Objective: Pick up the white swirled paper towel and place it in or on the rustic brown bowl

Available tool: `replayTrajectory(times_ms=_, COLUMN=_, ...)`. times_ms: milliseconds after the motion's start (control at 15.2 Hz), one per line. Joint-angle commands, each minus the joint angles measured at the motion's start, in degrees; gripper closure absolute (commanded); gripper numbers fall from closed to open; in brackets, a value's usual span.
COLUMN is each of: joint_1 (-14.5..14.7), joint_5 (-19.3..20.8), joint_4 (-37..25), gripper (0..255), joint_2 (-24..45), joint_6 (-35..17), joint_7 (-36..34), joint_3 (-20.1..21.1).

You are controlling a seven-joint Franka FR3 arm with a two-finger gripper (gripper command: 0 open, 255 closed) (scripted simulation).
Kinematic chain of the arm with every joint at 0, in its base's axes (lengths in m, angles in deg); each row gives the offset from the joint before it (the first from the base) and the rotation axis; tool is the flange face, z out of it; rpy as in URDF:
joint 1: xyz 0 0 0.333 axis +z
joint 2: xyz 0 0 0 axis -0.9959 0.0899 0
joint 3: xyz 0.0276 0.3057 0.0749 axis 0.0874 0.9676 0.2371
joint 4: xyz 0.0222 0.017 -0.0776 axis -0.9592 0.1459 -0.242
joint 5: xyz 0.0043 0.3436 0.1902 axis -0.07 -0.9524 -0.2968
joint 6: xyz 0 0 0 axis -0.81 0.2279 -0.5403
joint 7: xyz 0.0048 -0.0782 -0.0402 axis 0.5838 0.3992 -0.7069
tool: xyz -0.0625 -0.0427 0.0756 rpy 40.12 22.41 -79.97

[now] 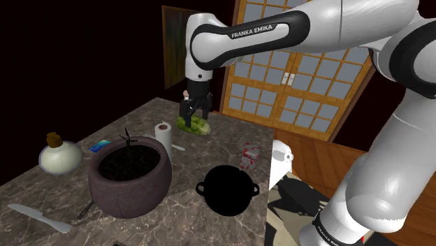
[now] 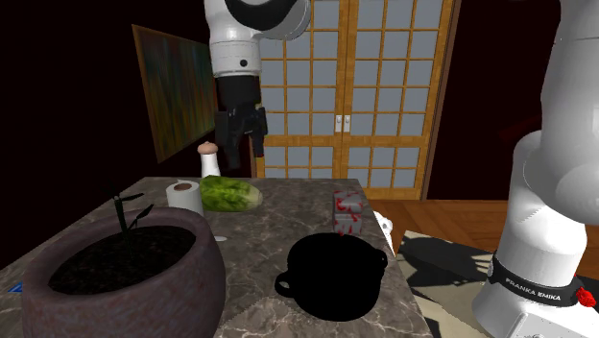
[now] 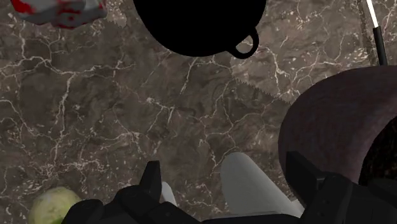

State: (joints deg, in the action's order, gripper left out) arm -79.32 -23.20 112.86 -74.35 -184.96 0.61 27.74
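Pincer (image 1: pixel 194 112) hung above the tabletop (image 1: pixel 209 150), its fingers spread apart and gripping nothing. White paper towel roll (image 1: pixel 163 137) stood upright on the tabletop, just beside the dark brownish bowl (image 1: pixel 130 183), outside its rim.

Seen from the wrist, the paper towel roll (image 3: pixel 245 181) shows between the parted fingers of the gripper (image 3: pixel 222 164), its near end covered by the gripper's black body. The lettuce (image 3: pixel 54 202) beside one finger is half lost behind that body and the frame edge. Ahead of the gripper, the black pot (image 3: pixel 197 25) and the red-and-white packet (image 3: pixel 60 9) are both cut off, and the packet's print is unreadable. The dark brown bowl (image 3: pixel 337 121) beside the other finger runs out of frame. Behind the gripper a small pink-capped thing (image 2: pixel 207 152) is partly hidden; I cannot name it.
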Motion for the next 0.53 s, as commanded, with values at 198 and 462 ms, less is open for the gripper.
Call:
replayTrajectory(times_ms=198, joint_1=2.34, joint_5=3.04, joint_4=-12.26, gripper=0, joint_2=11.43, joint_6=0.02, joint_7=-3.8, joint_3=1.31)
replayTrajectory(times_ms=462, joint_1=4.84, joint_5=5.63, joint_4=-23.77, gripper=0, joint_2=20.79, joint_6=1.6, joint_7=-6.13, joint_3=1.56)
